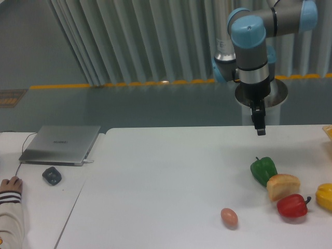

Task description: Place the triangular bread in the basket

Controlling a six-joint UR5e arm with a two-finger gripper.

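Note:
The triangular bread point(282, 185) lies on the white table at the right, golden-brown on top with a paler side. It sits between a green bell pepper point(263, 170) and a red bell pepper point(292, 206). My gripper point(260, 128) hangs above the table, behind and a little left of the bread, well clear of it. Its fingers look close together and hold nothing. A yellow-orange edge point(328, 133) shows at the right border; I cannot tell if it is the basket.
A pinkish-brown egg point(229, 218) lies near the front. A yellow pepper point(325, 196) sits at the right edge. On the left table are a closed laptop point(61, 143), a dark mouse point(52, 176) and a person's hand point(10, 184).

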